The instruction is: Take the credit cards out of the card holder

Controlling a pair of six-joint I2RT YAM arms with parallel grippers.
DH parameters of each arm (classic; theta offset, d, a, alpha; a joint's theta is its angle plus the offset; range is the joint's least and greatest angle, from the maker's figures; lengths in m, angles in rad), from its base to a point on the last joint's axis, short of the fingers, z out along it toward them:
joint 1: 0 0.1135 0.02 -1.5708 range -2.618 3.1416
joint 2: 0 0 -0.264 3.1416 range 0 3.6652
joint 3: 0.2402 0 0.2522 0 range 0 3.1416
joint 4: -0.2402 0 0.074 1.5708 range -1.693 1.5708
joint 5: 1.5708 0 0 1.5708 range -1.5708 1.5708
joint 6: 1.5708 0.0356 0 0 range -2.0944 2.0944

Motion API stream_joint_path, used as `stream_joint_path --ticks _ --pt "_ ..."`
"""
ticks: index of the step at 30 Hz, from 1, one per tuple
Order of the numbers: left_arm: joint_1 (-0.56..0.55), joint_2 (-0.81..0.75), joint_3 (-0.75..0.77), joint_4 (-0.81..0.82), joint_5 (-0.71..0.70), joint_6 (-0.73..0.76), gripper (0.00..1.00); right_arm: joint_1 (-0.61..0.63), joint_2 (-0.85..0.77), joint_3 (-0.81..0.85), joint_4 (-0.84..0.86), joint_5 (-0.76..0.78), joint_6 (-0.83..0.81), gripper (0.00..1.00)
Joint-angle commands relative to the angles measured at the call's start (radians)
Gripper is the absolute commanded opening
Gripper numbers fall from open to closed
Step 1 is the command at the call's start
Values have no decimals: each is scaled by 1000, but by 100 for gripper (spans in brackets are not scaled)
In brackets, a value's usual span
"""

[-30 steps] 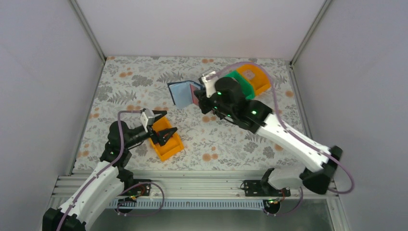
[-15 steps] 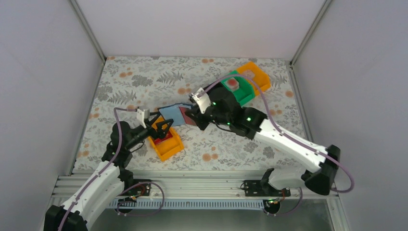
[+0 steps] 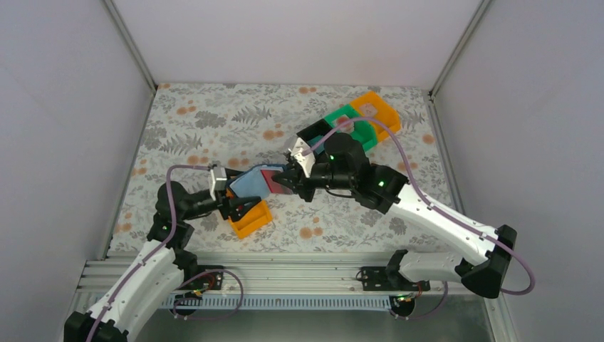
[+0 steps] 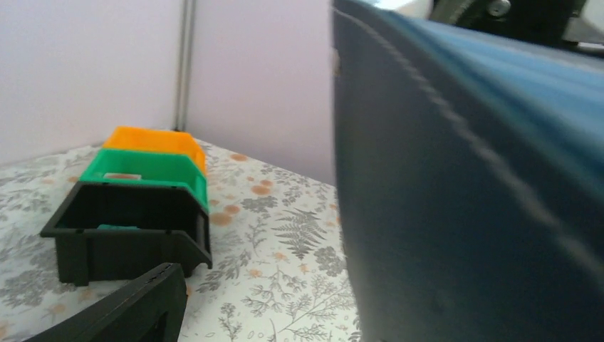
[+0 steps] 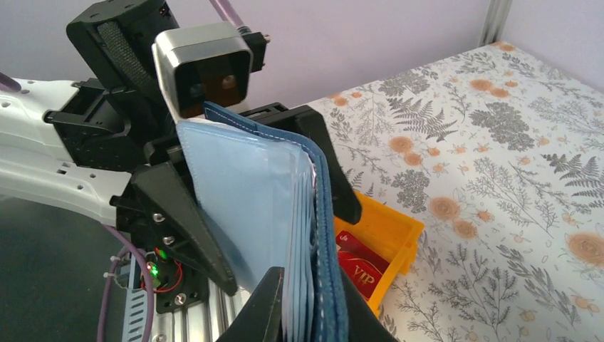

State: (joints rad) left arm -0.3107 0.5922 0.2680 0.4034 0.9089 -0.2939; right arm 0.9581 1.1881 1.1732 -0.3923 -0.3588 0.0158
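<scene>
The card holder (image 3: pixel 251 183), navy with pale blue sleeves, is held in the air over the near orange bin (image 3: pixel 251 219). My right gripper (image 3: pixel 282 181) is shut on its edge; both fingers pinch it in the right wrist view (image 5: pixel 310 320). A dark red patch (image 3: pixel 273 177) shows on the holder by that gripper. My left gripper (image 3: pixel 241 200) is open, one finger on each side of the holder's far end (image 5: pixel 263 206). One of its fingers (image 4: pixel 121 313) stands apart from the navy cover (image 4: pixel 463 214). A red VIP card (image 5: pixel 365 265) lies in the orange bin (image 5: pixel 399 228).
A row of black (image 3: pixel 315 135), green (image 3: pixel 354 125) and orange (image 3: pixel 379 111) bins stands at the back right, and also shows in the left wrist view (image 4: pixel 128 228). The floral mat (image 3: pixel 206 121) covers the table. White walls close in the back, left and right sides.
My right arm carried the card holder from the back middle down and left to the left gripper. The left gripper stayed over the orange bin and now straddles the holder's end.
</scene>
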Motion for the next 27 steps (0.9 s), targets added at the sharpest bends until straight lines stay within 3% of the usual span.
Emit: stream_joint_path --ticks 1,3,6,9,11,16,17,19,20,21,22,24,27 --pt "-2 -14 30 22 107 46 84 -25 -17 2 32 -13 -28 4" --pt "-1 -16 37 13 88 43 70 -30 -17 3 23 -28 -35 4" --pt "0 -17 43 13 27 -7 34 -34 -12 2 13 -54 -42 4" --pt "1 -19 42 24 -14 -58 9 -39 -11 -6 7 -58 -44 4" --pt "2 -20 45 -1 -50 -73 3 -44 -16 -13 6 -59 -42 4" --pt "6 -23 36 -46 -76 -55 3 -80 -62 -54 36 -87 -35 4" --pt "6 -23 40 -74 -116 -45 12 -90 -66 -58 42 -79 -22 4" --pt "8 -24 58 -196 -354 -51 54 -109 -62 -56 43 0 25 4" --pt "14 -22 65 -269 -544 -64 66 -116 -54 -50 41 101 72 4" --pt "28 -18 69 -321 -704 -57 71 -121 -36 -35 19 249 139 4" --pt "43 -15 70 -341 -816 -4 73 -122 -4 -9 -29 436 237 4" --pt "57 -18 73 -307 -906 175 73 -122 89 83 -193 723 426 4" --pt "60 -43 130 -230 -826 346 70 -102 203 158 -274 869 514 4"
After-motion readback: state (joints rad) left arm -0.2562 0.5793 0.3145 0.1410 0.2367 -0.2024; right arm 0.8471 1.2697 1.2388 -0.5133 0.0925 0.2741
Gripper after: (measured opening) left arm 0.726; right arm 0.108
